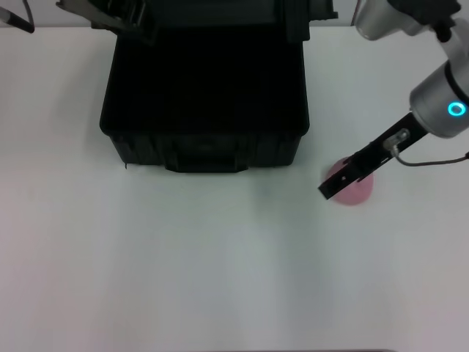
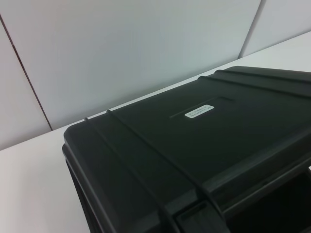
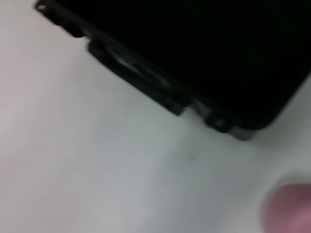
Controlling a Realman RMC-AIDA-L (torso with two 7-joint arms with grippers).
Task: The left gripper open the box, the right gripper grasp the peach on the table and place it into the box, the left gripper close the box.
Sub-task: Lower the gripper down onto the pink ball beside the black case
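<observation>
The black box (image 1: 205, 103) stands at the back middle of the white table (image 1: 183, 264), its lid tilted up at the rear and the inside dark. The left wrist view shows the ribbed lid (image 2: 194, 141) with its small white label (image 2: 199, 111). My left gripper (image 1: 110, 16) is a dark shape at the lid's back left corner. Right of the box, the pink peach (image 1: 355, 189) rests on the table, and my right gripper (image 1: 333, 185) reaches down across it from the blue-ringed arm. The peach (image 3: 290, 208) also shows blurred in the right wrist view, near the box's front edge (image 3: 160, 87).
A thin grey cable (image 1: 432, 160) hangs from the right arm beside the peach. Part of my left arm is above the table's far left corner. Bare white tabletop stretches in front of the box.
</observation>
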